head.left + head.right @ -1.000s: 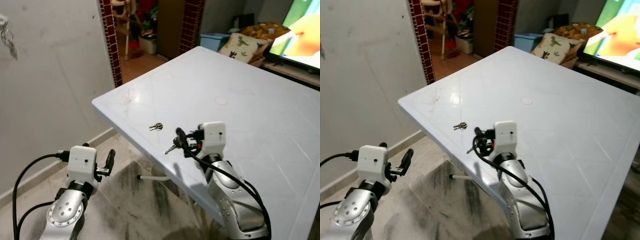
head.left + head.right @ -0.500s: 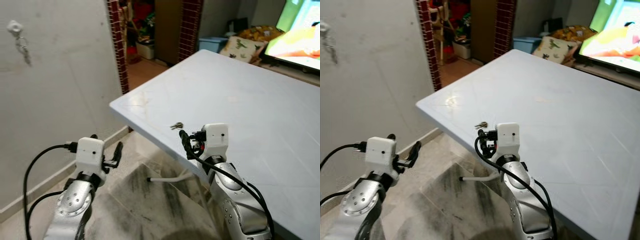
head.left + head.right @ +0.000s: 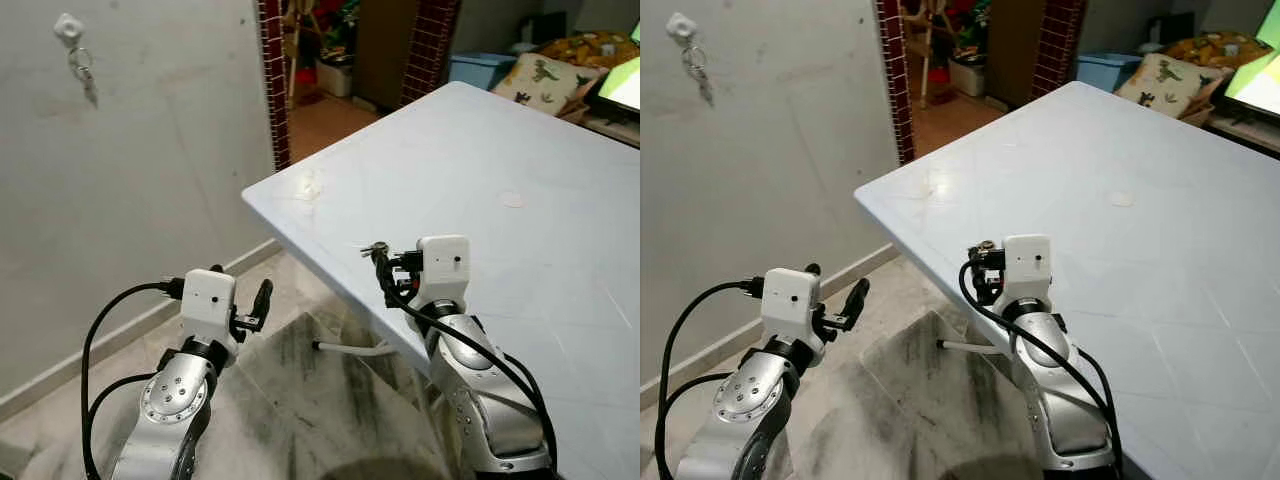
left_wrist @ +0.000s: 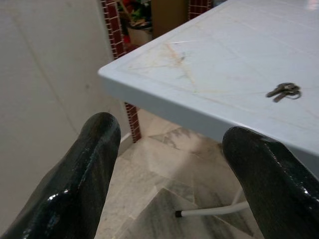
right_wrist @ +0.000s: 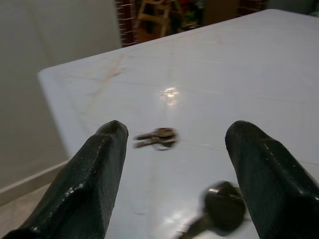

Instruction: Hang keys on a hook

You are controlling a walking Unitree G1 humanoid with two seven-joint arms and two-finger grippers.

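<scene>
Step in hand, judged: approach to pick-up; no key is gripped yet.

Right gripper (image 5: 172,164): seen in the right wrist view w/ both fingers (image 5: 94,189) spread wide, nothing between them. In the left eye view it sits at frame centre, over the near edge of the white table (image 3: 520,150).

Task items on the table:
- Small key bunch (image 5: 155,138): lies flat at centre of the right wrist view, between the fingers but further out, not touched. In the left wrist view it appears at right of frame (image 4: 284,91), near the table edge.
- Black-headed key (image 5: 219,206): lower right of the right wrist view, blurred, closer to the wrist than the bunch. Whether it rests on the table or hangs from the gripper body cannot be told.

Hook (image 3: 68,27): upper left of the left eye view, on the grey wall, well apart from the table. A ring w/ keys (image 3: 84,72) is already hung from it.

Left gripper (image 4: 174,164): fingers apart, empty, held high over the marble floor (image 3: 300,400) at lower left of the left eye view, beside the table corner.

Next move, judged: the right gripper is to be advanced and lowered until the bunch lies between the pads, then closed. The keys are thin and flat, so a low, near-surface pinch is req'd; slip is likely. After the grasp, a turn toward the wall and a reach up to the hook are called for.
</scene>
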